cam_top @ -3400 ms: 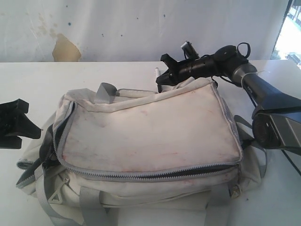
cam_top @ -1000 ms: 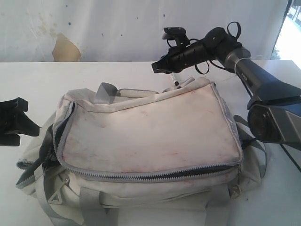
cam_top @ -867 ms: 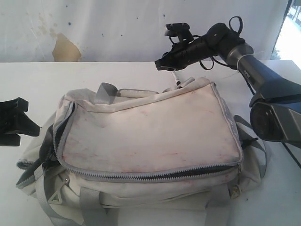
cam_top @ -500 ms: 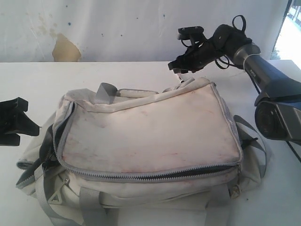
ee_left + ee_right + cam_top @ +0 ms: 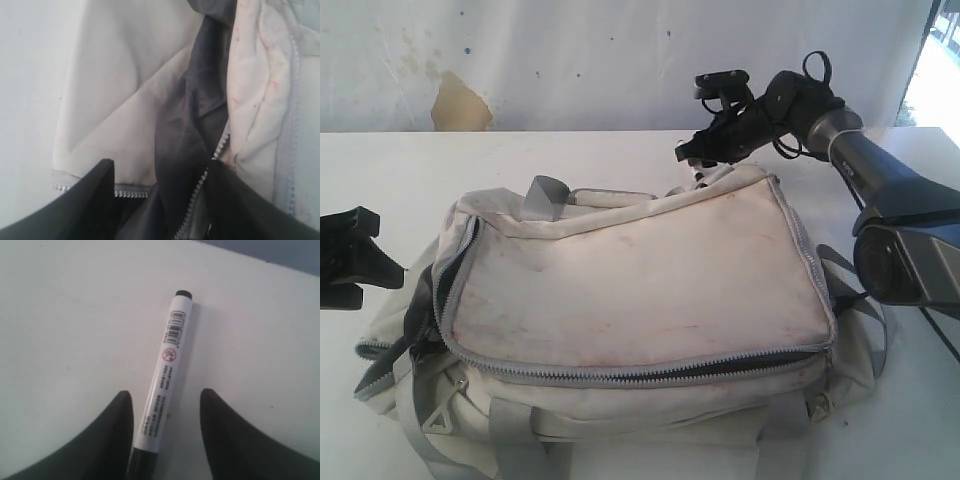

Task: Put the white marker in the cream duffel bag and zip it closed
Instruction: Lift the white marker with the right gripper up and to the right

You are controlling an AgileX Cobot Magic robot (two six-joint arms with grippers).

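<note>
One soft, grubby cream duffel bag [image 5: 630,270] fills the near middle of the white table [image 5: 570,150], its grey toothed zipper [image 5: 650,372] gaping along the near side. Toward the left edge sits the left gripper [image 5: 360,262], fingers spread. Behind the bag's far rim the right gripper [image 5: 695,152], fingers parted, flanks the slim, smooth white marker [image 5: 165,380] without pinching it, outside the bag.

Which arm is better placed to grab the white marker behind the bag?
Right. The right gripper hangs open astride the slim white marker on the white table; the left gripper sits at the cream duffel bag's left end.
</note>
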